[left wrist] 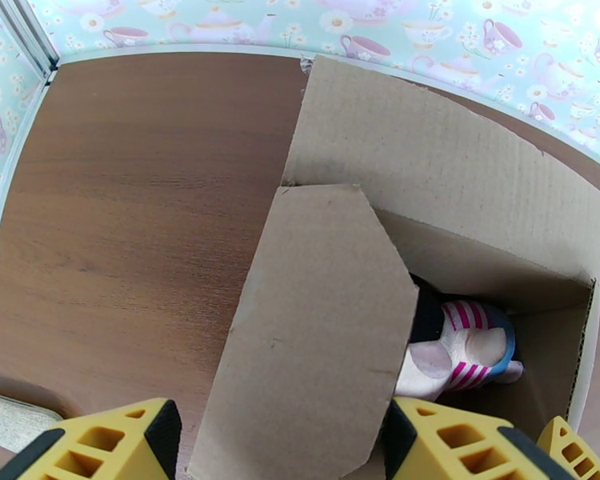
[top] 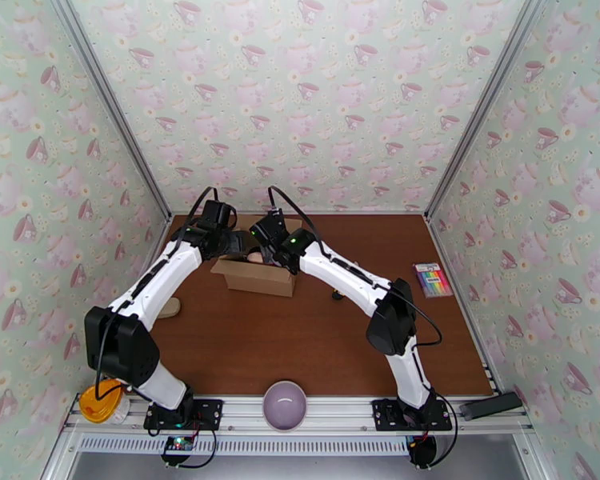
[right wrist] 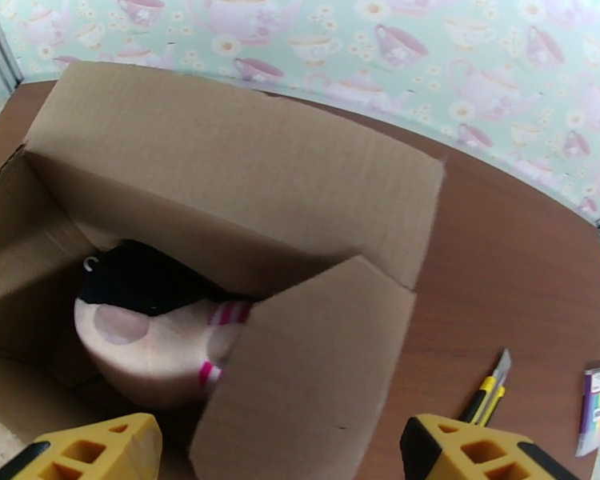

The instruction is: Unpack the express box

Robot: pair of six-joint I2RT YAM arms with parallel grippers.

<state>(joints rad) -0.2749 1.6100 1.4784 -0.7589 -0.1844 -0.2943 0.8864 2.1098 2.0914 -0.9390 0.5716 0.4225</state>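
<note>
Tools spread wide, left tool (left wrist: 276, 454), right tool (right wrist: 288, 454) astride express box (left wrist: 460, 178) flaps

We note a brown wood-grain table (top: 300, 346). The express box (top: 256, 275) stands on it toward the far side, flaps open. A yellow-and-black utility knife (right wrist: 486, 387) lies right of the box, and a pack of coloured strips (top: 433, 279) further right, near the wall. A tan piece (top: 170, 307) lies at the left.

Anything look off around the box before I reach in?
One thing: a yellow-and-black utility knife lies on the table beside the express box, and its blade looks extended, an exposed edge near the work area. The box itself stands upright, flaps open, a plush toy inside; no damage shows.
</note>
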